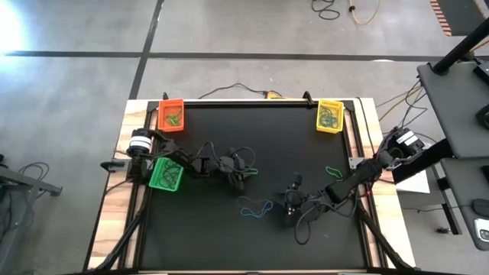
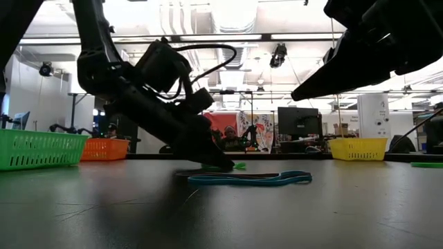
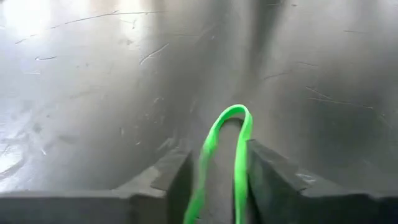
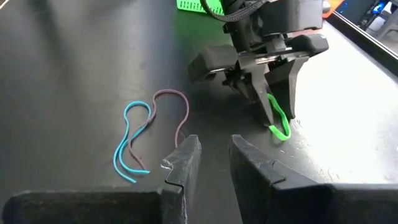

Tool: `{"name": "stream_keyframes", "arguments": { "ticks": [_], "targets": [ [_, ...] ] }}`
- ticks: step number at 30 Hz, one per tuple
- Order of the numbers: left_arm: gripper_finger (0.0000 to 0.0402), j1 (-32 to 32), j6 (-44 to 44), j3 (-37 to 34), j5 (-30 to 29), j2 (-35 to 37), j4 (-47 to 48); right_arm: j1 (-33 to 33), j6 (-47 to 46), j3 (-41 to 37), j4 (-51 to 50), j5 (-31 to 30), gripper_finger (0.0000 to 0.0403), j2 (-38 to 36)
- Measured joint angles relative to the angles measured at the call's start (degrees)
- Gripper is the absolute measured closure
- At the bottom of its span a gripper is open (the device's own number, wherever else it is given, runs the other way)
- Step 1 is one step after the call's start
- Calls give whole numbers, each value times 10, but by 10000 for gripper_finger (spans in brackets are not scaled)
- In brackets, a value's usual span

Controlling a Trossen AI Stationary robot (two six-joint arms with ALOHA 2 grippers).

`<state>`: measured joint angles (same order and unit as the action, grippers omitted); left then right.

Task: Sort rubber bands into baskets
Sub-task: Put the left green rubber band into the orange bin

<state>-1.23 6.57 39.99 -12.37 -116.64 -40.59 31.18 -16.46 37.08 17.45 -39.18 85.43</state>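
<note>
Clamping a green rubber band (image 3: 225, 149) lengthwise between its fingers, the left gripper (image 4: 273, 102) tips tableward; right gripper (image 4: 214, 165) slightly apart.

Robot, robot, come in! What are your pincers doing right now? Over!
Left pincer down on the mat, green rubber band between its fingers. Right pincer hovering empty near blue band. Nothing blocking.

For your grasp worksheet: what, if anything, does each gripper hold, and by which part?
The left gripper pinches a green rubber band at one end, its loop sticking out. The right gripper holds nothing.
</note>
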Motion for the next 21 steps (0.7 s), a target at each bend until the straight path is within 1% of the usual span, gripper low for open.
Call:
{"name": "stream_keyframes", "arguments": {
  "ticks": [6,7,10,13,18,21],
  "targets": [
    [380,-3,-6,0,-8,0,7,0,-1,0,0,1,321,0],
    [390,-3,-7,0,-10,2,9,0,-1,0,0,1,321,0],
    [392,-3,-4,-1,-14,14,21,0,-1,0,-4,1,321,0],
    [398,-5,-12,-4,-24,51,52,0,-1,0,-7,1,321,0],
    [401,-13,-53,-9,-90,155,156,0,-1,0,-13,1,321,0],
    [401,-26,-59,-6,-96,224,219,0,0,0,-17,1,321,0]
  ]
}}
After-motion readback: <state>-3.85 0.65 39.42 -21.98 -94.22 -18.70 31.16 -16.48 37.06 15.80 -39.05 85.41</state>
